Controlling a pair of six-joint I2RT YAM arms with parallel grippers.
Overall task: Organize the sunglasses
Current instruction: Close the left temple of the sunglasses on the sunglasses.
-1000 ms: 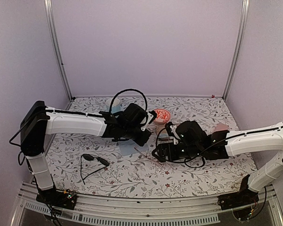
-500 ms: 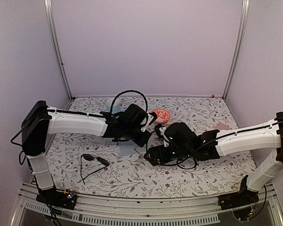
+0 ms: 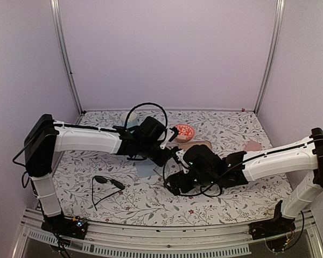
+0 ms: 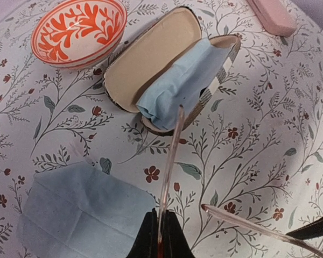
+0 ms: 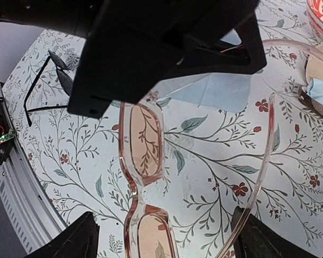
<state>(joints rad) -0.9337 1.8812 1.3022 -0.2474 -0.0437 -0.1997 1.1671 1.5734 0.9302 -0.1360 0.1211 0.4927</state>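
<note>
- Holding is by one thin temple arm: pinkish clear-frame glasses [image 5: 142, 142] are pinched in left gripper [image 4: 161, 236], shut tight, centre of top view.
- Right gripper [image 5: 164, 239] is set wide, fingers either side of front frame; no contact seen.
- Judged light, springy, weak at hinges, lenses easily smudged; best taken gently at rim/bridge.
- Black sunglasses [image 3: 109, 183] are seen lower left of top view, arms unfolded.
- Open glasses case [image 4: 151, 59] w/ blue cloth [image 4: 177, 80] is seen nearby.

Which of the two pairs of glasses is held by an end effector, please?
The pinkish see-through pair, its arm pinched in the left end effector; the black dark-lensed pair lies untouched on the table.
</note>
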